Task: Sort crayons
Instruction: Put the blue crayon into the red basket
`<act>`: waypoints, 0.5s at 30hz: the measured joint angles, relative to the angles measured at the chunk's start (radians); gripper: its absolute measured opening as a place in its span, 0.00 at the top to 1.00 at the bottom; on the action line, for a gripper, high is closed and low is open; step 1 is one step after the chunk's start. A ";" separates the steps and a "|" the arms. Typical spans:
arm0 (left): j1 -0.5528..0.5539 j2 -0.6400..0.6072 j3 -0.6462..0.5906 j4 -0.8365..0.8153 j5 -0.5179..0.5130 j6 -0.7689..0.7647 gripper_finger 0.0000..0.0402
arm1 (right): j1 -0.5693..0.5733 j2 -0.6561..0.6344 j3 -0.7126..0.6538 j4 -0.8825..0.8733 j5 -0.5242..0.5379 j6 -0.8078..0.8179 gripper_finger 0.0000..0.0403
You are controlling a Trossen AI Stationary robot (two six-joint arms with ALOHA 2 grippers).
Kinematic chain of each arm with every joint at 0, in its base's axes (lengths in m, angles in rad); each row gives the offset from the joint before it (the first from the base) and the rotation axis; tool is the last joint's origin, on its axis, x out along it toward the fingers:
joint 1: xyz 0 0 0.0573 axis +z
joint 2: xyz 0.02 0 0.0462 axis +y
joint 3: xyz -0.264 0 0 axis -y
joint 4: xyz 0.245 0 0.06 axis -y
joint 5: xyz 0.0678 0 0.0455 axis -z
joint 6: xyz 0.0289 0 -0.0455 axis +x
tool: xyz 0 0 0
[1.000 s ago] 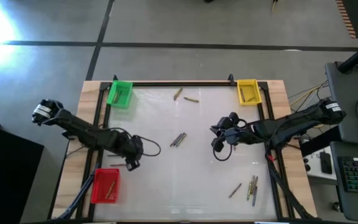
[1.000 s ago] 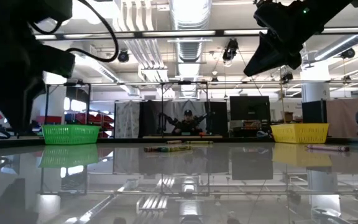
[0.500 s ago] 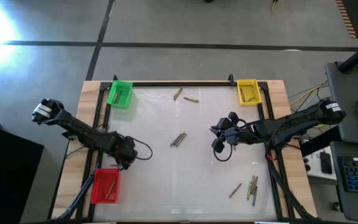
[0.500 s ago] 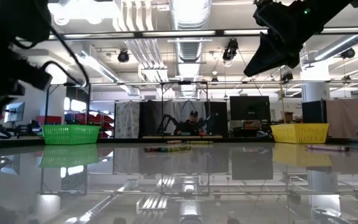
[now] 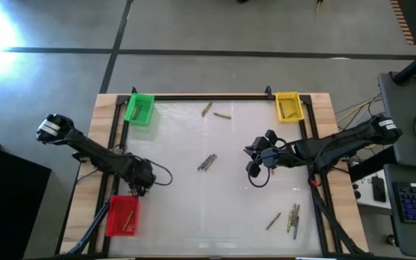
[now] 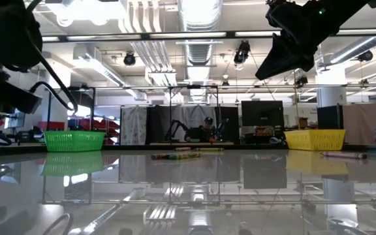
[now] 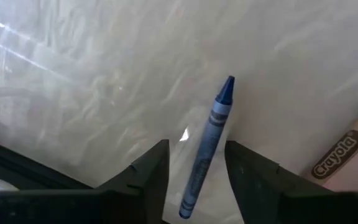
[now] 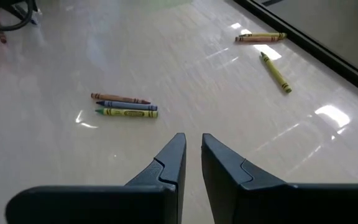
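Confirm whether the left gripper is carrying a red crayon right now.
No: in the left wrist view the crayon between the left gripper's fingers is blue, its tip pointing away from the wrist.

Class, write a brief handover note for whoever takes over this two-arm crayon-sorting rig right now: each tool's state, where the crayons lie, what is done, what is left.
Left tool: by the red plastic bin, a blue wax crayon between its fingers.
Right tool: nearly shut, empty, raised over the table's right half.
Crayons: three together at mid-table; three near the far edge; a cluster at the near right.
Done: some crayons already lie in the red bin, the green plastic bin and the yellow plastic bin.
Left: bin the blue crayon, then sort the loose groups.
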 joint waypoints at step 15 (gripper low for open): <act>-0.001 0.003 0.108 -0.053 -0.079 0.016 0.94 | 0.000 -0.001 0.000 0.000 -0.007 0.000 0.89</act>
